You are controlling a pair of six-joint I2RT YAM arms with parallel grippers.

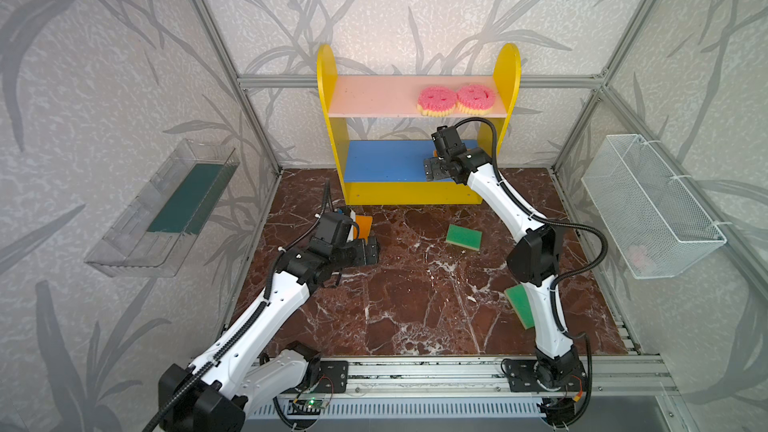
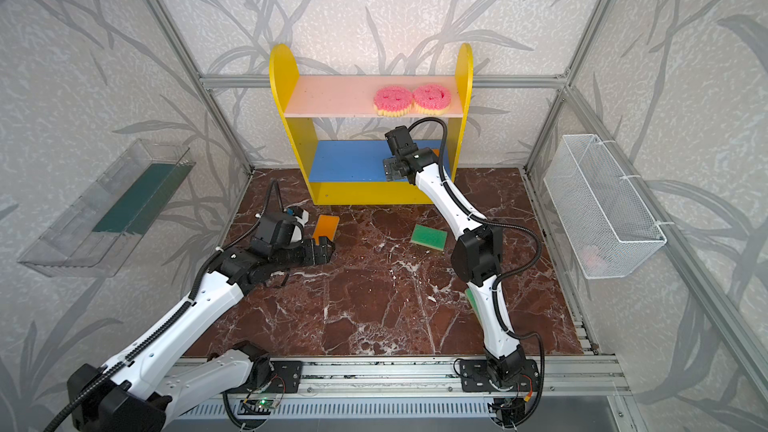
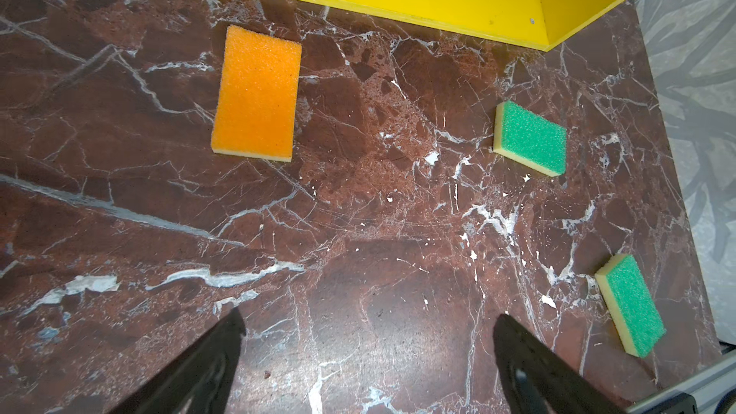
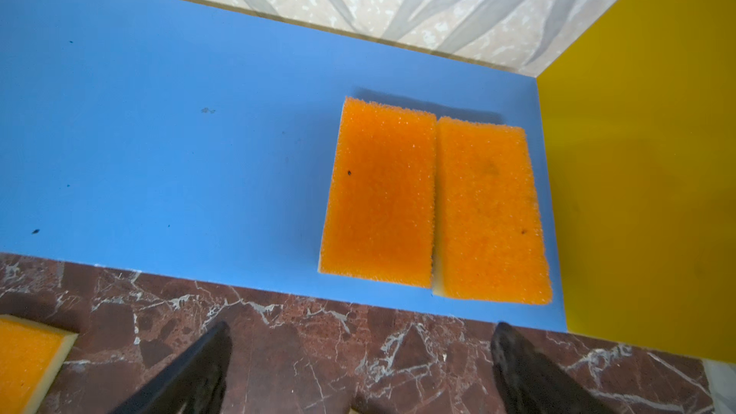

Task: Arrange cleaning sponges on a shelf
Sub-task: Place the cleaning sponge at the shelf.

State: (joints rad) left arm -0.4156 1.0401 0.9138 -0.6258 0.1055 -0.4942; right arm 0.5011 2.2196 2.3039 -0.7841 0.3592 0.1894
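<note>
The shelf (image 1: 328,89) stands at the back. Two pink smiley sponges (image 1: 439,98) (image 1: 477,97) lie on its pale pink upper board. In the right wrist view two orange sponges (image 4: 380,193) (image 4: 490,213) lie side by side on the blue board (image 4: 159,133), against the yellow side. My right gripper (image 4: 362,326) hangs open and empty just in front of that board. A third orange sponge (image 3: 257,93) and two green sponges (image 3: 531,137) (image 3: 631,304) lie on the marble floor. My left gripper (image 3: 368,316) is open and empty, well above the floor near the orange one.
A clear plastic tray (image 1: 166,209) with a dark green liner hangs on the left wall. A white wire basket (image 1: 648,205) hangs on the right wall. One green sponge (image 1: 519,305) lies partly behind my right arm. An aluminium rail (image 1: 415,376) runs along the front.
</note>
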